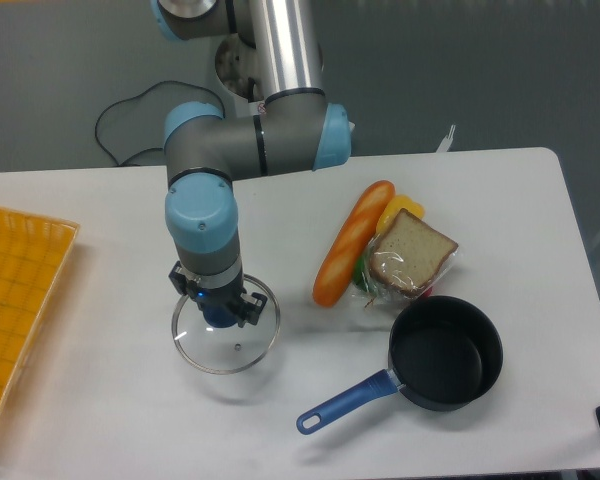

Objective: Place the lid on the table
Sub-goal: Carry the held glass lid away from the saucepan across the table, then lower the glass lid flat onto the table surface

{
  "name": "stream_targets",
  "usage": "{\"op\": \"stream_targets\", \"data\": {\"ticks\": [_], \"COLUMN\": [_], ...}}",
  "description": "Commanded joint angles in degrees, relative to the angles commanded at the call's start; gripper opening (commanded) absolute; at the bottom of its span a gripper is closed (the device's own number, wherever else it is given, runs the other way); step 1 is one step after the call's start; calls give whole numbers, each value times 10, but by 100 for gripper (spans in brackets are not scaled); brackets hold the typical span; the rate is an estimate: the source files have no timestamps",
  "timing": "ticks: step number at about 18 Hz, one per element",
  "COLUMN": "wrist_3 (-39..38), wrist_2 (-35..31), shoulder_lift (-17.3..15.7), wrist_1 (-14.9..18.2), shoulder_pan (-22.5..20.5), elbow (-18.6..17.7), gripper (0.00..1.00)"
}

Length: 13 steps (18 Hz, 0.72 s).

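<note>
Bright, even light from overhead washes the white table (500, 200), with only soft, faint shadows under the lid (226, 336) and beside the saucepan (442, 356). A strong glare streak runs down the shiny metal arm tube (280, 45). The picture is slightly soft and low in resolution, with the grey backdrop dim.

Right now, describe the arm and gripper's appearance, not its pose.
The arm has grey cylindrical joint housings with light blue end caps and a shiny silver tube link. A small white and red label sits near the elbow. The gripper is a small black two-finger unit with a blue light glowing at its top. A black cable loops to the left of the base.
</note>
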<state>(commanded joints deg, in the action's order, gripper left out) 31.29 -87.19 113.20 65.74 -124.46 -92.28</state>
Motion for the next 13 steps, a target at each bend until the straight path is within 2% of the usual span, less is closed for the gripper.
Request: {"op": "stream_targets", "data": {"ticks": [4, 11, 13], "wrist_3": [-4, -8, -8], "wrist_2": [0, 0, 0], "shoulder_lift": [3, 11, 17], "wrist_1": [-4, -55, -60], "shoulder_pan": [5, 14, 17], "elbow": [-10, -30, -30], "gripper": [39, 39, 39]}}
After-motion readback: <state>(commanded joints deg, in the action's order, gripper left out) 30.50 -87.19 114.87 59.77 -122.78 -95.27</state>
